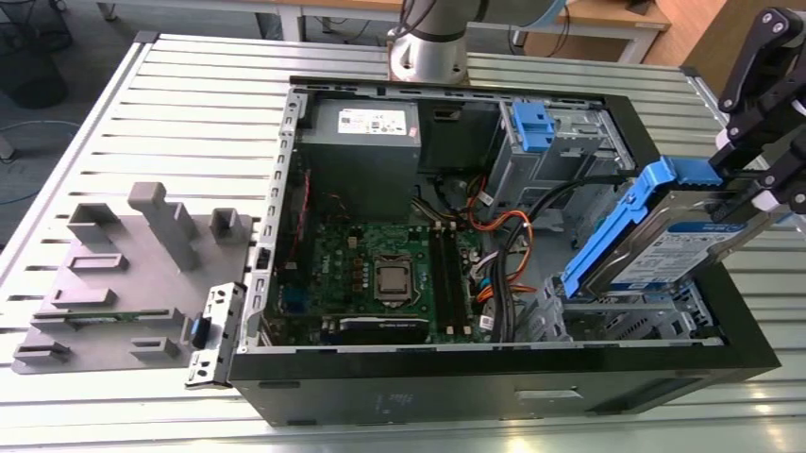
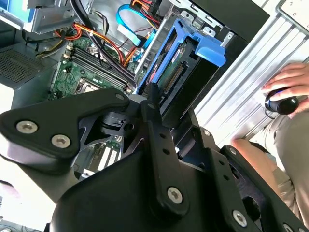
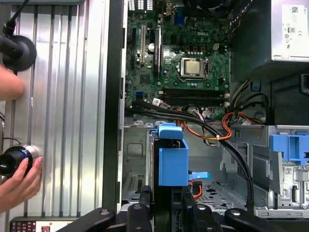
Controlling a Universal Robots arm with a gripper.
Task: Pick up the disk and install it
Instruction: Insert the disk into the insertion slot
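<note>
The slatted metal table [image 1: 189,123] bears an open computer case [image 1: 504,387] and, at the exterior view's left, a grey fixture [image 1: 126,274].

Silver-grey arm [image 1: 426,49] column; matte black linked fingers [image 2: 155,126], broad rounded plates, studded with silver screws.

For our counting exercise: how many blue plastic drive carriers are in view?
1. One carrier frames the disk, gripped by the jaws at the exterior view's right; the other blue part is a latch on the drive cage inside the case. More may be hidden.
</note>
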